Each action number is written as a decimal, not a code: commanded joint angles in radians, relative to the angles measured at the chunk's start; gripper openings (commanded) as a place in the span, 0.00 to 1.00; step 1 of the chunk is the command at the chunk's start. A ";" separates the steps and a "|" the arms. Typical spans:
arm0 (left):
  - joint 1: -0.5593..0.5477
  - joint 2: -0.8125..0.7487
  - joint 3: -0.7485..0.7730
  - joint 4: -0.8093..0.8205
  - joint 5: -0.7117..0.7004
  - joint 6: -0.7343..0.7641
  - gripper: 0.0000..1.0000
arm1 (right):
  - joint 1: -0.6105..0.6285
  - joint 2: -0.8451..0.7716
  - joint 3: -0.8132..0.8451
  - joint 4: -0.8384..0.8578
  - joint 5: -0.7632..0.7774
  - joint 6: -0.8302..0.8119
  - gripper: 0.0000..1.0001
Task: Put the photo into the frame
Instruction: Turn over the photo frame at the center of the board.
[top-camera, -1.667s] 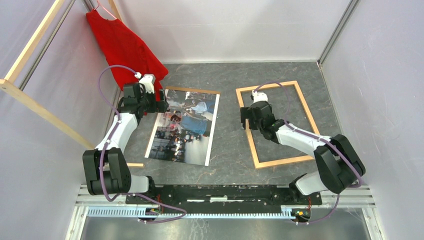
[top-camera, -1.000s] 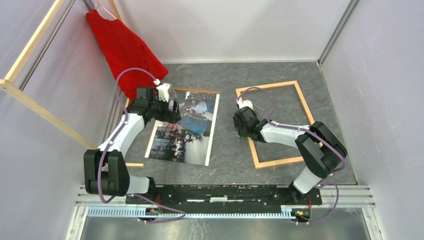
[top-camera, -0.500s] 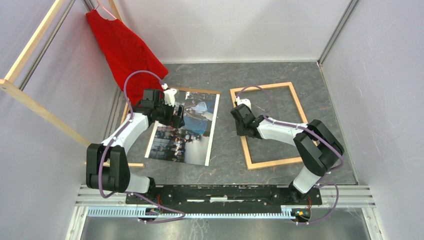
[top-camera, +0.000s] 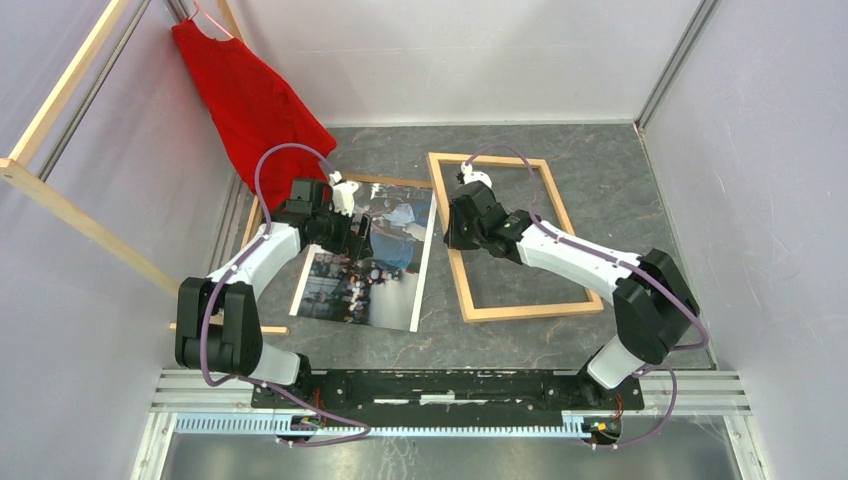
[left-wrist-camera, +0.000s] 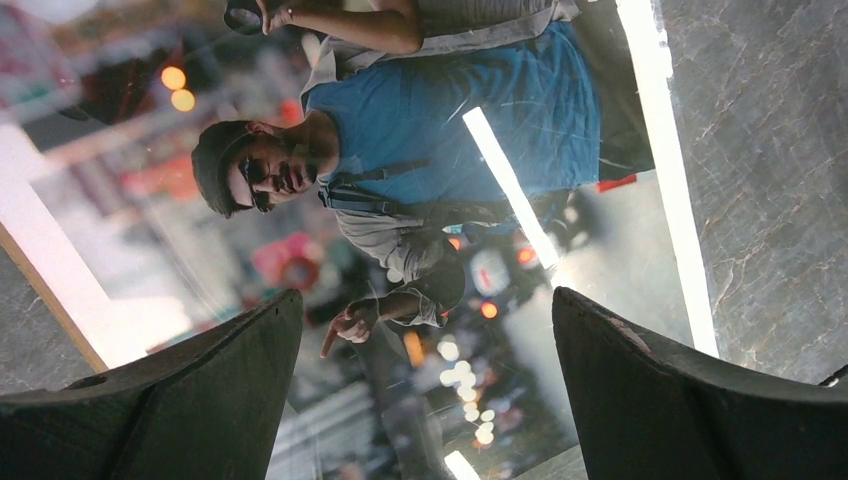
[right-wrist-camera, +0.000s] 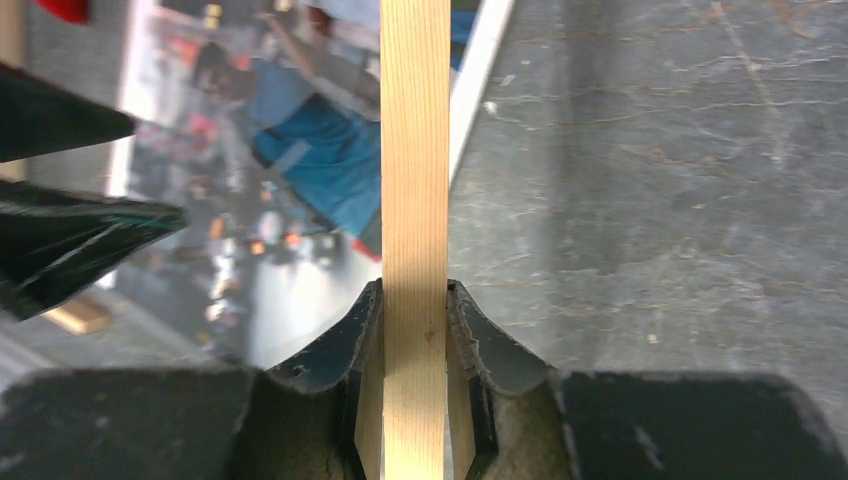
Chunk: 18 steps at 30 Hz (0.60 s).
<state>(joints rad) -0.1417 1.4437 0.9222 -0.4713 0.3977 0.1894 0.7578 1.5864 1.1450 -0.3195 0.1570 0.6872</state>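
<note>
frame (right-wrist-camera: 414, 150) in right gripper (right-wrist-camera: 414, 300) hides photo (right-wrist-camera: 300, 160) edge.

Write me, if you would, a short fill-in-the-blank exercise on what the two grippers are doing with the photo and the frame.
1. The right gripper is shut on a wooden bar of the ____.
2. The left gripper is above the photo with its jaws ____.
3. The photo lies with its printed side facing ____.
Missing words: frame; open; up.
</note>
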 joint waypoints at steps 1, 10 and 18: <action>-0.001 0.004 0.064 -0.003 0.045 -0.004 1.00 | 0.012 -0.085 0.075 0.070 -0.112 0.116 0.00; -0.001 -0.036 0.135 -0.049 0.092 -0.074 1.00 | 0.016 -0.130 0.199 0.074 -0.223 0.261 0.00; -0.002 -0.108 0.172 -0.063 0.120 -0.103 1.00 | 0.012 -0.142 0.240 0.183 -0.343 0.424 0.00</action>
<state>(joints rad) -0.1417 1.3865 1.0424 -0.5270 0.4747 0.1398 0.7662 1.4811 1.3056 -0.2760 -0.1158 1.0073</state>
